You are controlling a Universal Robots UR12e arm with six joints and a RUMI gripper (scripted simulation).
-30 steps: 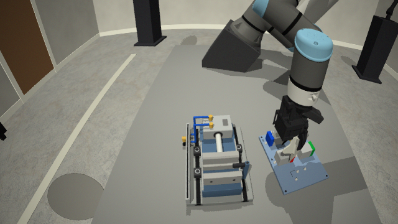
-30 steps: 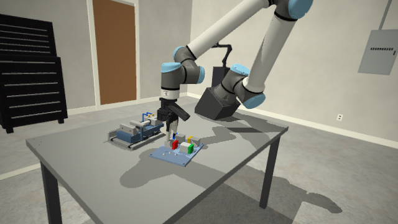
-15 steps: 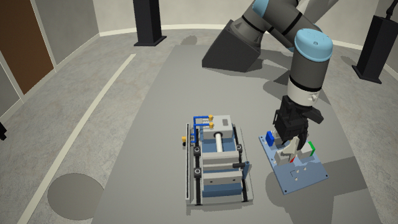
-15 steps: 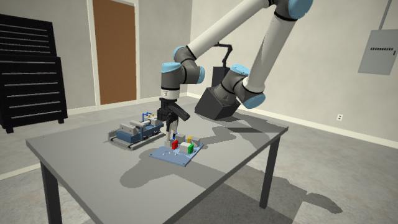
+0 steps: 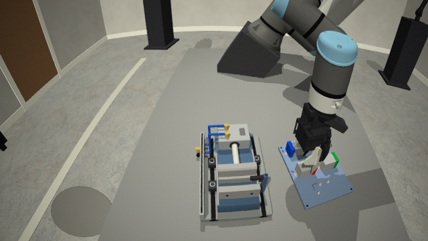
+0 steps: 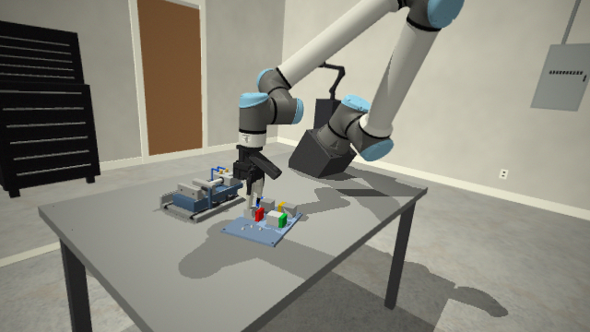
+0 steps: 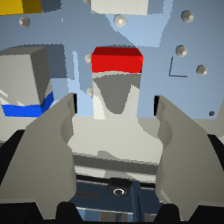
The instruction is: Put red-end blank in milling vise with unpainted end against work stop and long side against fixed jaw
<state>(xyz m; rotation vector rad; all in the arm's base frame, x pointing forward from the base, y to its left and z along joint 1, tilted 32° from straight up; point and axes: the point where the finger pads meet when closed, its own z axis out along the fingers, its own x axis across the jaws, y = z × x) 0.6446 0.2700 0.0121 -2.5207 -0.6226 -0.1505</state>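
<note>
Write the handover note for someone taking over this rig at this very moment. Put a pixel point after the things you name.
Gripper (image 5: 315,167) (image 6: 254,205) (image 7: 115,95): fingers partly open, nothing held, one on either side of the red-ended blank (image 6: 259,214) (image 7: 117,85), with gaps showing in the wrist view.
Blanks: the red-ended one is on the blue plate (image 5: 309,197) (image 6: 251,234) (image 7: 155,27), with blue, green and yellow-ended blanks.
Vise (image 5: 239,199) (image 6: 191,203): no blank between its jaws.
Done: gripper lined up, as far as I can judge.
Left: grip, carry, seat against fixed jaw and work stop (image 5: 257,177), painted end away from the stop, release, move clear.

1 brown door (image 5: 28,50) (image 6: 171,78); pale walls (image 5: 127,15) (image 6: 484,92); grey floor (image 5: 100,84) (image 6: 484,258).
</note>
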